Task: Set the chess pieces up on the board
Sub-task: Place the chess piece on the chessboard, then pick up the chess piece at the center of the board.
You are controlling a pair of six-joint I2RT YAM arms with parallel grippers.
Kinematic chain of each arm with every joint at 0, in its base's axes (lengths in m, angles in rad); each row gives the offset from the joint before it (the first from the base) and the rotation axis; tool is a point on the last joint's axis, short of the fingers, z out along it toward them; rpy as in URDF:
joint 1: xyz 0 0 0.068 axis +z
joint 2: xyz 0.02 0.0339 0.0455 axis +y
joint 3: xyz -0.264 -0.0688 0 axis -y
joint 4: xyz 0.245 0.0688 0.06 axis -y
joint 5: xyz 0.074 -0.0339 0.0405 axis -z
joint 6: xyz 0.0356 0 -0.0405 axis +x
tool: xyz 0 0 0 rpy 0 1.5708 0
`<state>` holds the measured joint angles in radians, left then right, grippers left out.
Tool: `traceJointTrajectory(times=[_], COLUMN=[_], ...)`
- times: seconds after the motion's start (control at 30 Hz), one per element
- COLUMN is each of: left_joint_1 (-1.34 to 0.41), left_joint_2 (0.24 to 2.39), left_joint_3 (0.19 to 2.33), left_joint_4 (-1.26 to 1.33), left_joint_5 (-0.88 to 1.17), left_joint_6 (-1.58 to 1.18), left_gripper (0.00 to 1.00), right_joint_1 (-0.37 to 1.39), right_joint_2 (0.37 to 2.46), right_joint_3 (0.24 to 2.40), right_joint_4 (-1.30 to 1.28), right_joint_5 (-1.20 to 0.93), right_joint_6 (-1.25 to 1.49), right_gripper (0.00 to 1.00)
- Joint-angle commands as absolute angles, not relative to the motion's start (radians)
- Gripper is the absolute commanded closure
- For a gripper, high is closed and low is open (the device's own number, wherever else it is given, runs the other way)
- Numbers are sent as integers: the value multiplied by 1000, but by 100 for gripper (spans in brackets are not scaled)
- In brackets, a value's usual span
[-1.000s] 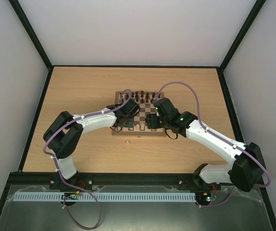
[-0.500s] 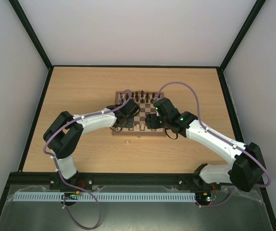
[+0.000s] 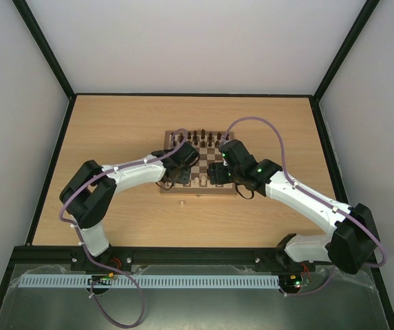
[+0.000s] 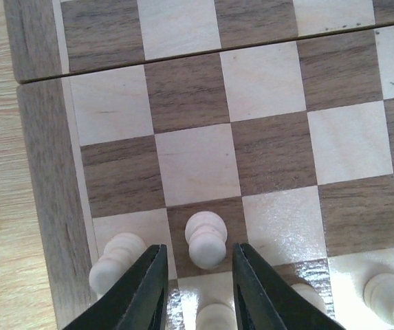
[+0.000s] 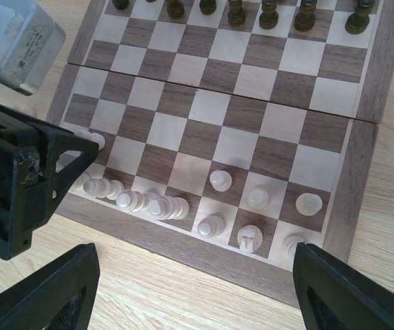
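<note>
The arms (image 3: 131, 173) hide much of the board (image 3: 209, 150) from above; the left wrist view's edges crop several chess pieces (image 4: 388, 297).

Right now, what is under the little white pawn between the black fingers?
A dark brown square of the board. The pawn stands upright on it; the patch right beneath its base is covered.

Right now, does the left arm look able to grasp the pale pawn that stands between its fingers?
Probably yes. The left gripper is open with a finger on each side of the upright pale pawn, another pale piece also showing between them. A neighbouring pale piece sits just outside one finger.
</note>
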<state>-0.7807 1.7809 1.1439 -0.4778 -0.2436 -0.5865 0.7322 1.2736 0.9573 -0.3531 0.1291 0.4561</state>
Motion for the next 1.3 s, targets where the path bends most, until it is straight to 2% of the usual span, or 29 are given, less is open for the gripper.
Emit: traceJointTrajectory(times=[0.0,0.23,0.43,0.73,1.0,1.27], left_joint_1=[-786,-787,-787,-741,-640,-564], left_joint_2=[1727,1699,1676,1584,1439,1396], left_joint_3=[1161,1168,1180,1152,1034,965], left_joint_4=[-525,-525,-520,-525,-485,-458], left_joint_5=[-256,-249,-255,-304,-297,-290], left_joint_6=[-582,-578,-571,-577,-584,-592], left_gripper=[70,68,54,47,43,42], right_joint_1=[726,727,726,727,726,726], right_joint_2=[1268,1269,1271,1272,1274,1280], right_joint_3=[950,951,949,950,948,950], right_joint_4=[-362,-362,-360,-362,-362,-361], right_joint_5=[125,125,127,133,131,134], right_joint_6=[456,455,455,456,457,456], right_gripper=[22,22,22,22,22,22])
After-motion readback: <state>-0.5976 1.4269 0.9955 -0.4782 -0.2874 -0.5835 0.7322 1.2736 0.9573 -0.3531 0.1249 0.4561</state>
